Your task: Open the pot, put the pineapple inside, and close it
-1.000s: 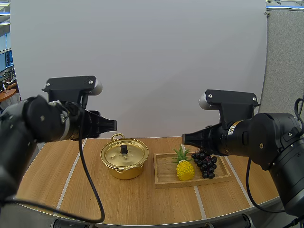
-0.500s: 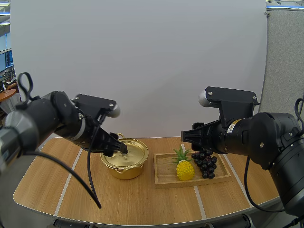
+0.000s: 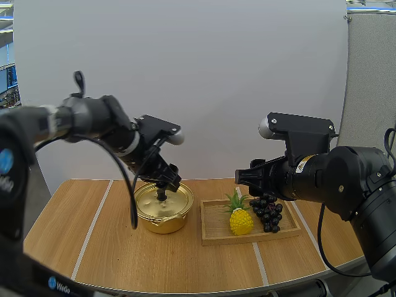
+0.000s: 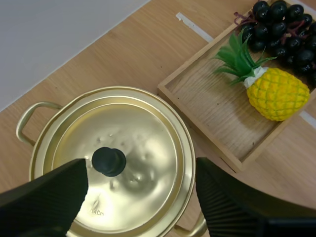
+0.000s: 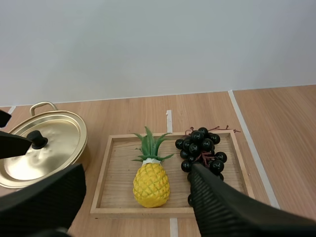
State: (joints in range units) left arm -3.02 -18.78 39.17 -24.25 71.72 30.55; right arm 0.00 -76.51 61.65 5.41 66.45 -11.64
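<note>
**Left arm swings in over the pot lid; right arm holds above the tray**

In the last half second the left arm (image 3: pixel 93 120) has come down and reached further in. Its jaws have gone from the lid's near left rim to a place straight over the knob. The right arm (image 3: pixel 334 179) has not shifted, and nothing on the bench has moved.

The bench (image 3: pixel 93 247) is light wood with pale stripes running from front to back. The left arm stretches from the left side toward the bench's middle. Its jaws stand open, the two black fingers (image 4: pixel 44 197) spread wide over the lid. The right arm hangs at the right side. Its jaws are also parted and hold nothing, poised in the air above the wooden tray (image 3: pixel 213 226), clear of all that lies in it.

The tray sits right of centre on the bench, just beside the pot (image 3: pixel 162 216) but not touching it. The gold pot stands near the bench's middle, one loop handle toward the back edge. Its lid (image 4: pixel 138 148) is on and sits level.

The bunch of dark grapes (image 3: pixel 267 213) fills the tray's right end. The pineapple (image 3: pixel 241 221) lies in the tray to the left of the grapes, toward the front edge, green leaves pointing toward the tray's back left corner.

The lid's black knob (image 4: pixel 108 161) lies between the open fingers, just beside one of them and well apart from the other. Whether it touches the nearer one cannot be told.
</note>
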